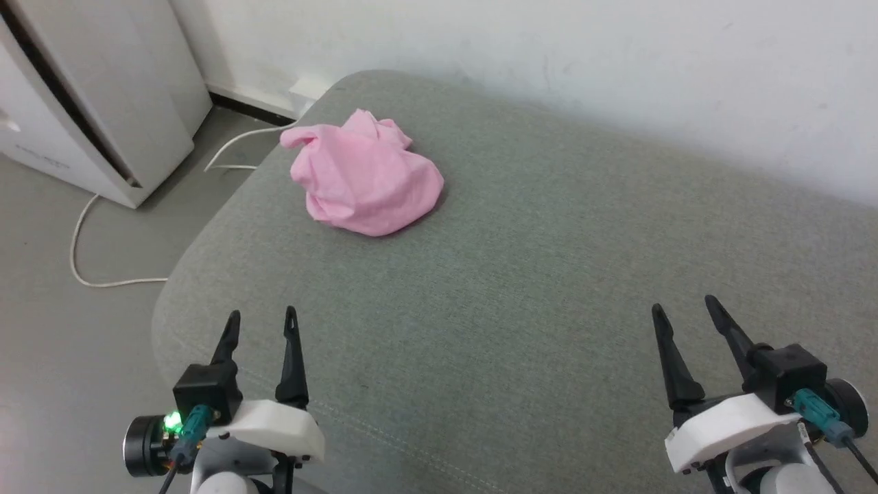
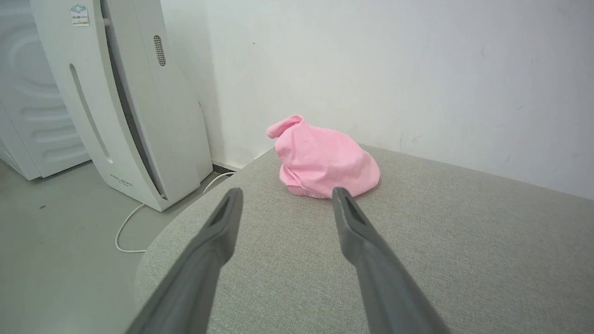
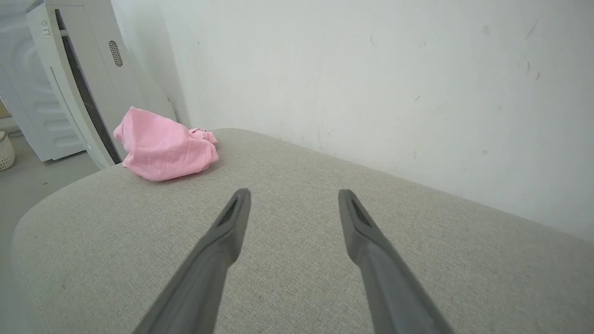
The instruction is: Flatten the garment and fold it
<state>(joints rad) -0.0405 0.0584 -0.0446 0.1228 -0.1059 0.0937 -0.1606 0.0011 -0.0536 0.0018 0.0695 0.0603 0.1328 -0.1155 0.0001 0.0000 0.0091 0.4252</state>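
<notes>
While the garment (image 1: 367,177) lies bunched well apart, the left gripper (image 1: 263,313) and right gripper (image 1: 684,303) stand spread wide, empty.

Left gripper (image 1: 263,312), right gripper (image 1: 684,304) — 2 black fingers (image 1: 293,357) each, white housings (image 1: 274,427).

You've got a plain light-pink garment (image 1: 367,175), a grey-green cushion (image 1: 549,274) (fine flecked weave, pale stitched seam), and a white wall (image 1: 549,55), appliance (image 1: 89,89) and cable (image 1: 130,281).

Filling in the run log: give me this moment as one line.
stage: not started | garment: crumpled heap, far-left on cushion | left gripper: open, empty | right gripper: open, empty
</notes>
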